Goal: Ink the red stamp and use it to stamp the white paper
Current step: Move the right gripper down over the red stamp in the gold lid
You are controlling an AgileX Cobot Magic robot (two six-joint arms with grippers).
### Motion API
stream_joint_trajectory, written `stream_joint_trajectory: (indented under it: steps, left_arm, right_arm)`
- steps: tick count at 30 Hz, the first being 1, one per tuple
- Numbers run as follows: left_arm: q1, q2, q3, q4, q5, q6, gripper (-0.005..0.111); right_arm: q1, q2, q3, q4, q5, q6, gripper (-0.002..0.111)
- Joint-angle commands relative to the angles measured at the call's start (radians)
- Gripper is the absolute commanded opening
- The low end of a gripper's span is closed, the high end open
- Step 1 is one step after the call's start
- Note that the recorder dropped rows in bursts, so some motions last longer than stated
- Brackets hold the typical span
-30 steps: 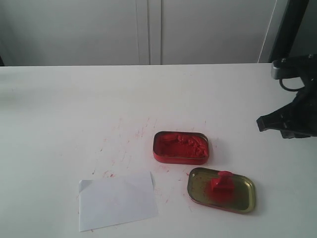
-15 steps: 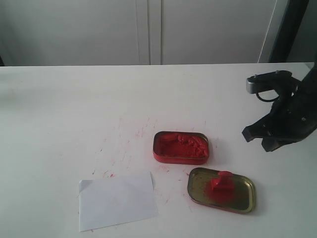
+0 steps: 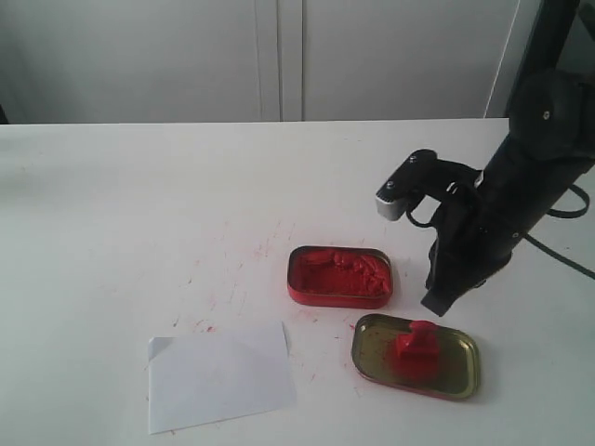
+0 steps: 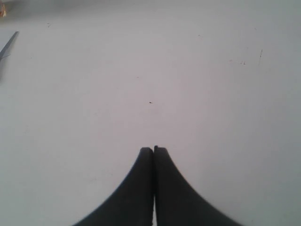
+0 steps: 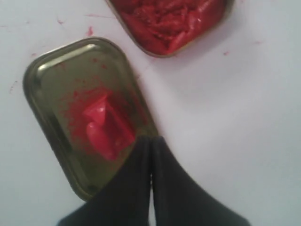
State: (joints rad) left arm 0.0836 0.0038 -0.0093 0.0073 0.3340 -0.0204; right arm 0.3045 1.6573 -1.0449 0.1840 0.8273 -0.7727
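Note:
The red stamp (image 3: 416,345) stands on the gold tin lid (image 3: 372,357) at the front right of the table; in the right wrist view the stamp (image 5: 106,126) sits in a red smear on that lid (image 5: 51,80). My right gripper (image 3: 435,305) hangs just above the lid's far edge, jaws shut and empty (image 5: 151,139). The open red ink tin (image 3: 339,275) lies behind the lid. The white paper (image 3: 219,373), one corner folded, lies at the front left. My left gripper (image 4: 153,149) is shut over bare table and does not show in the exterior view.
Red ink specks (image 3: 244,269) dot the white table (image 3: 139,214) between the tin and the paper. White cabinet doors (image 3: 279,56) stand behind the table's back edge. A black cable (image 3: 558,255) trails from the right arm.
The right arm has swung in from the right edge and come down towards the gold lid, its gripper staying shut. Stamp, tin, lid and paper have not moved.

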Motion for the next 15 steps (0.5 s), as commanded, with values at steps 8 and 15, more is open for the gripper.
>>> stream_joint_trajectory:
  steps: [8, 15]
  left_arm:
    - [0.004, -0.004, 0.009, 0.0, 0.006, 0.0, 0.0]
    - [0.004, -0.004, 0.009, 0.0, 0.006, 0.0, 0.0]
  right_arm:
    - [0.016, -0.001, -0.001, 0.074, 0.074, -0.401, 0.026]
    - [0.025, -0.001, -0.001, 0.079, 0.111, -0.567, 0.04]
